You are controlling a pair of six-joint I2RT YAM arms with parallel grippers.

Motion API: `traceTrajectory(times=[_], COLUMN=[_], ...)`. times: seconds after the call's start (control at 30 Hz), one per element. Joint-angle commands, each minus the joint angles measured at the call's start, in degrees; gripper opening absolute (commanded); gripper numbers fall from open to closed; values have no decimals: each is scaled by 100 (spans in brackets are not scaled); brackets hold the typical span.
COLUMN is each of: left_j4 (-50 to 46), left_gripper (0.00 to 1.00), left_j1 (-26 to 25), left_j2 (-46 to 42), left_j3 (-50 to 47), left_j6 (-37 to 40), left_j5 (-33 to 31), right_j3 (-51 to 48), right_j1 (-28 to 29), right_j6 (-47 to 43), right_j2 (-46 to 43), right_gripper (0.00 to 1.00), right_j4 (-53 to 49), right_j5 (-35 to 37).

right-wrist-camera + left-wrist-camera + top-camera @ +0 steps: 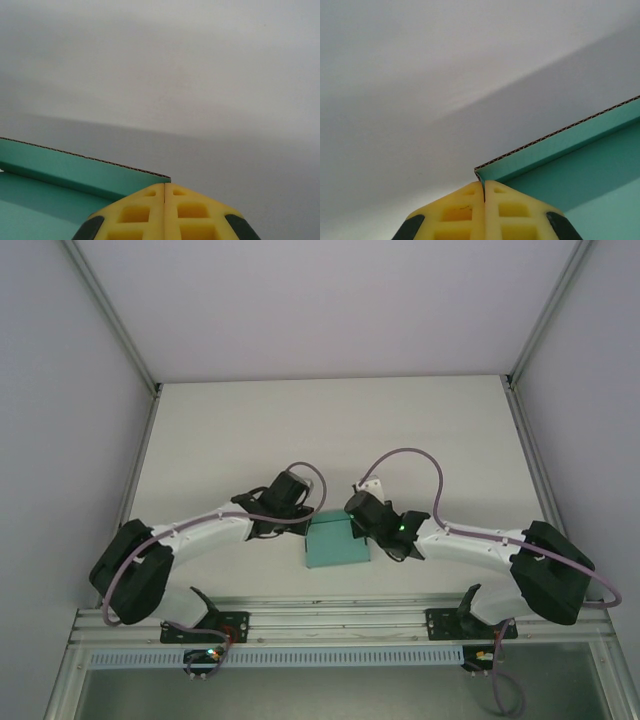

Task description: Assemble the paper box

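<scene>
Top external view shows the teal-green corrugated-card paper box [335, 548] between my 2 grippers. Left gripper [484, 195] and right gripper [165, 195], jaws shut, touch its raised wall's ends at their tips; I judge assembly partway, more folding remaining.

Lab: white panelled enclosure [320, 310], aluminium rails [340, 625].

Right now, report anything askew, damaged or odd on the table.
Nothing stands out. The teal-green corrugated card box lies flat, its raised wall straight and untorn; the shut left tool and shut right tool sit at its corners.
</scene>
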Motion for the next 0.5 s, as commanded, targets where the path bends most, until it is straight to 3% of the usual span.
traceTrajectory(times=[0.0, 0.27, 0.47], left_j4=[132, 1005, 1469], left_gripper=[0, 0, 0], left_j1=[11, -6, -29], left_j2=[-298, -255, -260], left_j3=[228, 385, 255], left_j6=[306, 829, 1103], left_j5=[-330, -929, -1267], right_j3=[289, 739, 286], right_j1=[-25, -249, -295], right_j6=[-257, -811, -1210], right_j2=[-8, 264, 286], right_gripper=[0, 2, 2], right_j4=[78, 418, 1574], right_j5=[372, 918, 846])
